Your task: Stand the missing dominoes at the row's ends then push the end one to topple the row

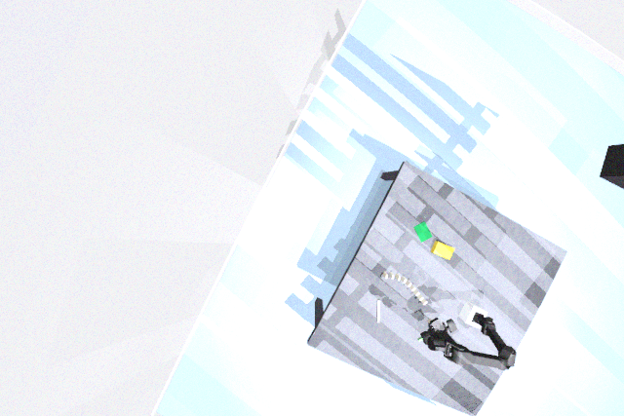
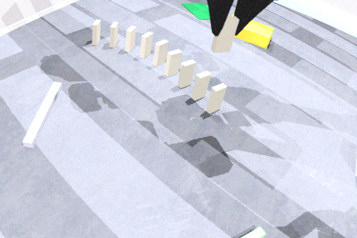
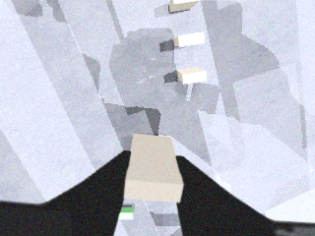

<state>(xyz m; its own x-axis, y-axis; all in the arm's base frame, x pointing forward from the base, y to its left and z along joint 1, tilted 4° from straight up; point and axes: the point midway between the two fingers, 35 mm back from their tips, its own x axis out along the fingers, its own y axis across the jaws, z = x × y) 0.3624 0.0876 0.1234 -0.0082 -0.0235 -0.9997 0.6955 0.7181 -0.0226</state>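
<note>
A curved row of several cream dominoes stands upright on the table. Its far end domino (image 1: 384, 275) (image 2: 96, 32) is at the left, and its near end domino (image 1: 424, 302) (image 2: 216, 98) (image 3: 193, 75) is nearest the gripper in the wrist view. My gripper (image 2: 226, 34) (image 3: 152, 160) is shut on a cream domino (image 2: 222, 43) (image 3: 155, 164). It holds this domino in the air, roughly upright, off the near end of the row and apart from it. The standing dominoes have gaps between them. The held domino's upper part is partly hidden by the fingers in the exterior view.
A long white bar (image 1: 378, 311) (image 2: 43, 114) lies to one side of the row. A green-and-white bar (image 2: 253, 233) (image 3: 126, 212) lies beyond the near end. A yellow block (image 1: 443, 250) (image 2: 259, 35) and a flat green square (image 1: 422, 231) (image 2: 198, 10) lie on the other side.
</note>
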